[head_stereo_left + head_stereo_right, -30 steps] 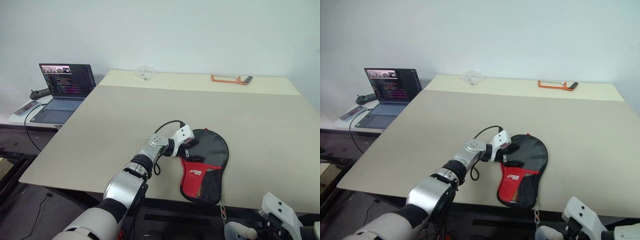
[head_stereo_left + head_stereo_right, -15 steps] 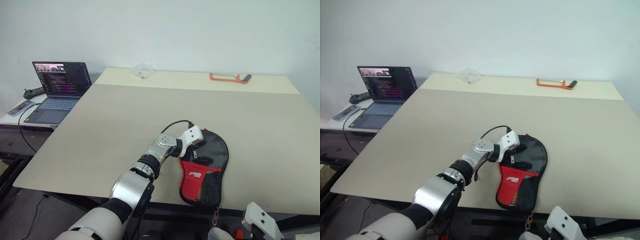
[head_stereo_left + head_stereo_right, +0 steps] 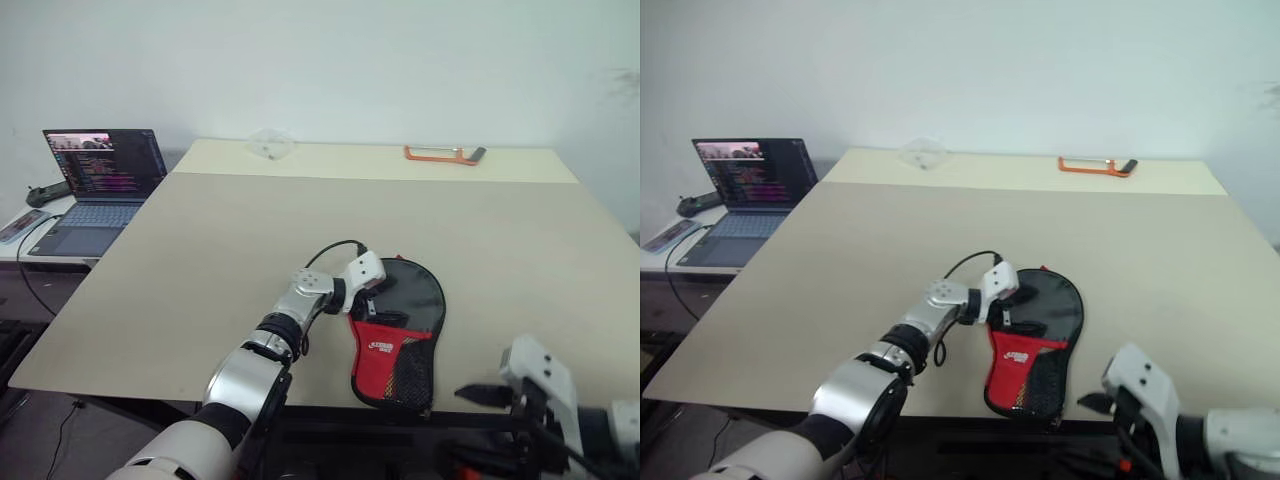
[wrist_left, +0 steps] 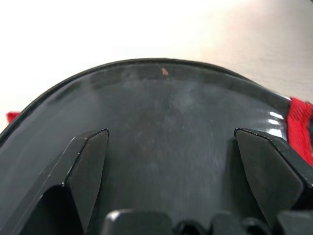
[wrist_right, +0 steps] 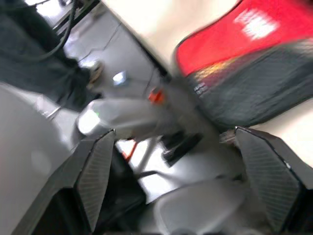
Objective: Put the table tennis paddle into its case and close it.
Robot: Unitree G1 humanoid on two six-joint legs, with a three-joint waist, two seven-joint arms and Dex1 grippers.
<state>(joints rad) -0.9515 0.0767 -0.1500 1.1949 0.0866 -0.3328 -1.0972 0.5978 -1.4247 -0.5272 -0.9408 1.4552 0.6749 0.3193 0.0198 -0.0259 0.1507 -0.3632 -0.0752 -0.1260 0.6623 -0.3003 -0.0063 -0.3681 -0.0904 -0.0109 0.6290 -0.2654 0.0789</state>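
- The case [image 3: 400, 325] lies flat near the front edge of the beige surface [image 3: 250, 230]. Its black rounded part lies farther away, and its red lower part with a white logo and mesh panel points toward the near edge.
- The left gripper [image 3: 374, 292] rests over the case's left side where black meets red. Its fingers [image 4: 85, 166] stand wide apart over the glossy black face, clamped on nothing.
- The table tennis paddle cannot be made out apart from the case.
- The right gripper [image 3: 478, 393] hangs off the near edge, low on the right, just beside the case's red end. Its fingers [image 5: 269, 171] are spread apart and empty.
- An open laptop [image 3: 95, 175] sits on a side table to the far left.
- An orange-framed tool [image 3: 445, 154] and a clear plastic item [image 3: 270, 143] lie by the far edge.
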